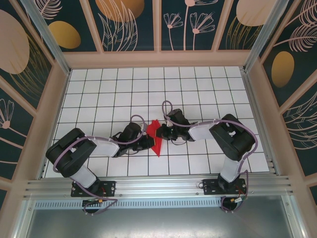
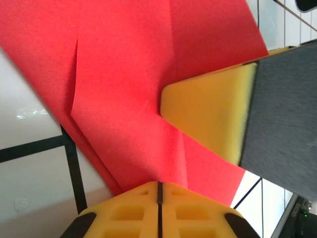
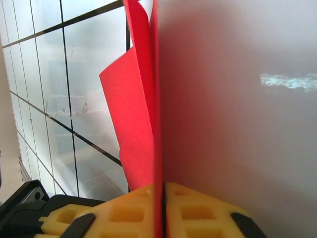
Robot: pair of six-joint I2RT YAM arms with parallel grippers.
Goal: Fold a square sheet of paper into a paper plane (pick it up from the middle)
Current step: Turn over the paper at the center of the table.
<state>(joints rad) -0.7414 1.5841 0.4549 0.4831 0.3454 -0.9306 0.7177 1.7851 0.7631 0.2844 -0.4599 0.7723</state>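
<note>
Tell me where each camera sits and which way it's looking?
Top external: above and behind the arms, looking down on the grid table; both arms show, left pincer and right pincer meeting at the red paper.
Left wrist: on the left arm, looking along its shut fingers across the paper.
Right wrist: on the right arm, looking along its shut fingers, paper edge-on.
Shared: all see the red paper.

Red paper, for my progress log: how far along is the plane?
Done: the red sheet is creased and doubled over, tapering to a point. In hand: only the right gripper pinches it, jaws shut. Left: it is not yet a slim dart, so more folds seem needed.
</note>
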